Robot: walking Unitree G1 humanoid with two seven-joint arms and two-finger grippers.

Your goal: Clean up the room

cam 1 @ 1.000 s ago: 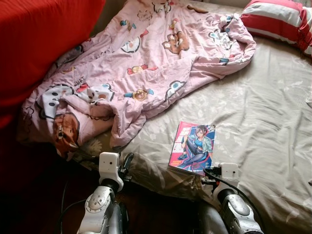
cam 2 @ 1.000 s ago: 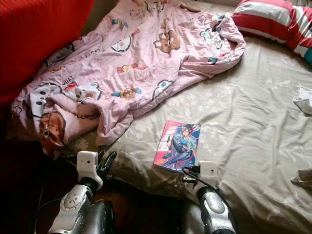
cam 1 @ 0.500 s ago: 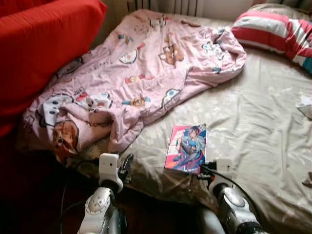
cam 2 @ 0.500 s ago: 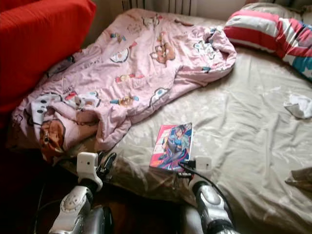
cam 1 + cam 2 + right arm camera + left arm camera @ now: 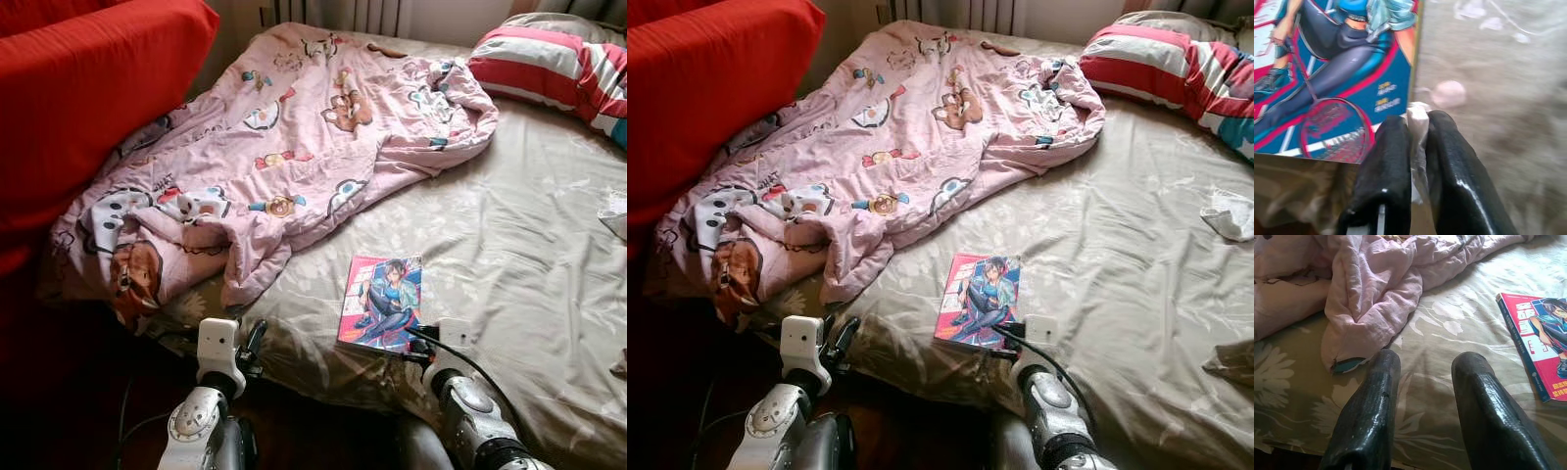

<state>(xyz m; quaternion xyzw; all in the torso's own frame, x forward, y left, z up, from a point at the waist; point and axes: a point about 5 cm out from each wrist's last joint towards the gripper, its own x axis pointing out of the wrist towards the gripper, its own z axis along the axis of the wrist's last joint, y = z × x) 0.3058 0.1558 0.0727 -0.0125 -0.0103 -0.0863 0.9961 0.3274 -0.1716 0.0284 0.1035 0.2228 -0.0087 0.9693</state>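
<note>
A comic book point(image 5: 384, 302) with a pink and blue cover lies flat on the beige flowered bed sheet point(image 5: 529, 245), near the bed's front edge. My right gripper point(image 5: 421, 345) sits just in front of the book's near corner point(image 5: 1327, 73). It point(image 5: 1418, 120) is shut on a thin pale scrap that looks like plastic or tissue. My left gripper point(image 5: 253, 338) hovers open at the bed's edge, with nothing between its fingers point(image 5: 1378, 382). A crumpled pink cartoon blanket point(image 5: 284, 147) spreads across the left half of the bed, and its hem point(image 5: 1366, 279) lies just beyond the left gripper.
A red sofa cushion point(image 5: 88, 98) rises at the left. A red and white striped pillow point(image 5: 549, 59) lies at the bed's far right. A small white cloth point(image 5: 1227, 213) and a brownish cloth point(image 5: 1232, 357) rest near the right edge. The floor below is dark.
The whole picture has shifted, so the camera moved. Both grippers keep their places relative to the bed and the book.
</note>
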